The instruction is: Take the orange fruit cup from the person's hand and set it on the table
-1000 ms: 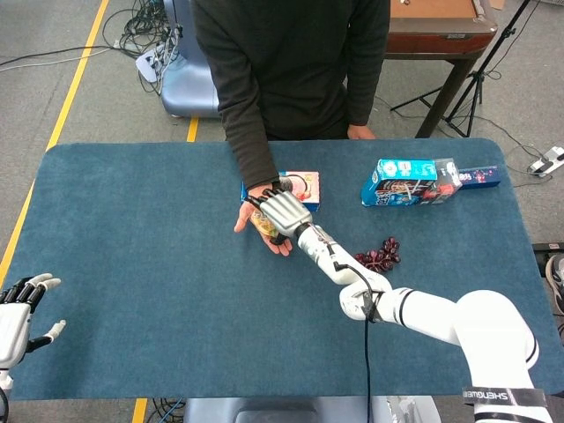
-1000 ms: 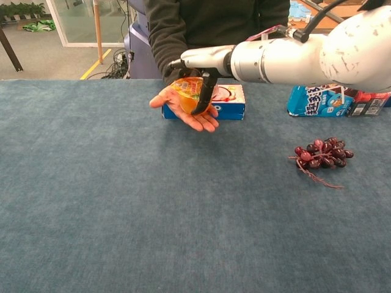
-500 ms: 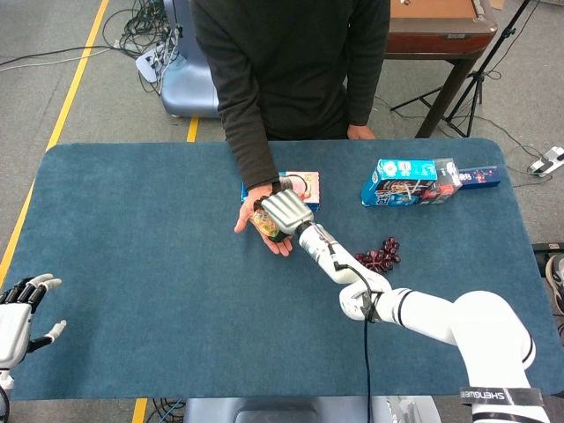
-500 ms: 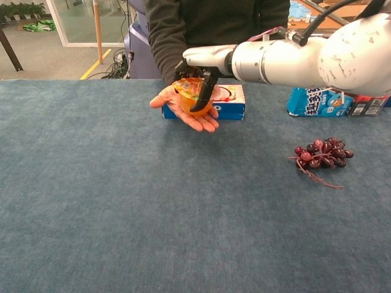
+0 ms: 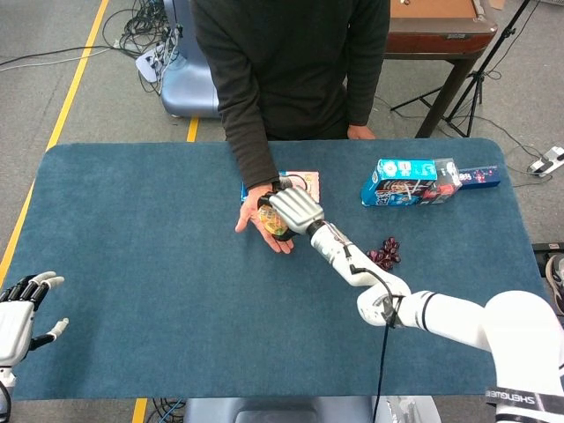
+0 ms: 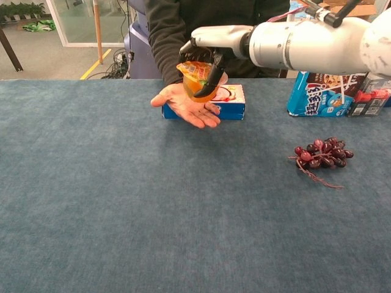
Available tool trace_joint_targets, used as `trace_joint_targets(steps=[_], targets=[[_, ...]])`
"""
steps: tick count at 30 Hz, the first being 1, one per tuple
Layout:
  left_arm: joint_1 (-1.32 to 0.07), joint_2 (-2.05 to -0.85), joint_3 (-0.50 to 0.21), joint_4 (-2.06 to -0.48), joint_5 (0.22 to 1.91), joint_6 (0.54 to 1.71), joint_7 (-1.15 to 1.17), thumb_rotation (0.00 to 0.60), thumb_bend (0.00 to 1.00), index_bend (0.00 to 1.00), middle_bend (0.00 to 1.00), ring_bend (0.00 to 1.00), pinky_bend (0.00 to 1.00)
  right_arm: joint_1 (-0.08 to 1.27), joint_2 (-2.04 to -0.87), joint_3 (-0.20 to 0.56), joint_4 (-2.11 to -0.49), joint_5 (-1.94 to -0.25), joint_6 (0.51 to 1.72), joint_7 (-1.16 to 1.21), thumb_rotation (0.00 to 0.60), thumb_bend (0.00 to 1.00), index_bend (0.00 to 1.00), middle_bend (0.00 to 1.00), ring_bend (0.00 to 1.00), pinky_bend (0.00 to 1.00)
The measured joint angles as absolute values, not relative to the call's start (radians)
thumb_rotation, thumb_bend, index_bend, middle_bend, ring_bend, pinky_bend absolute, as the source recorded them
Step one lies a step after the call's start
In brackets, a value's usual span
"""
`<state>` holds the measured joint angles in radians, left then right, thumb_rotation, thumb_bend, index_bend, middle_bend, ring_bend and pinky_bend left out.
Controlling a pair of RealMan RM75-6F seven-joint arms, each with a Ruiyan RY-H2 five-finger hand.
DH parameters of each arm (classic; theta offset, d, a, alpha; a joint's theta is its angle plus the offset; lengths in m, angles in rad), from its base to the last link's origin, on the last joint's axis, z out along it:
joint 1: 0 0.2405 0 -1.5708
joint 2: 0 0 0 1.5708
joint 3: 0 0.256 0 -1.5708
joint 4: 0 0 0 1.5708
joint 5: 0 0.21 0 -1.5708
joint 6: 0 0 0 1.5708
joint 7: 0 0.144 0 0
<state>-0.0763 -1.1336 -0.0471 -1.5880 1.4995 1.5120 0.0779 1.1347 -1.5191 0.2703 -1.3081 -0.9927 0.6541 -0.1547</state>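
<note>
orange fruit cup [image 6: 197, 79] in right hand [image 6: 209, 47]

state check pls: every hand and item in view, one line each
right hand: grips the orange fruit cup from above, lifted off the palm
orange fruit cup: held in the air, tilted, lid on
person's hand: open, palm up, empty
left hand: open, idle at the table's near left edge
grapes: lying on the table
blue cartons: lying on the table
</note>
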Motion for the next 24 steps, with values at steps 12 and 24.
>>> trace_joint_targets(steps=[12, 24], targets=[[-0.087, -1.135, -0.046, -1.597, 1.517, 1.509, 0.082, 0.600, 0.20, 0.27, 0.22, 0.18, 0.25, 1.015, -1.316, 0.220, -1.561, -1.031, 0.755, -0.171, 0.600, 0.35, 0.44, 0.44, 0.36, 0.58], [-0.098, -1.145, -0.043, -1.602, 1.524, 1.497, 0.092, 0.600, 0.20, 0.27, 0.22, 0.18, 0.25, 0.869, -1.173, 0.126, -1.704, -1.132, 0.845, -0.161, 0.600, 0.35, 0.44, 0.44, 0.36, 0.58]])
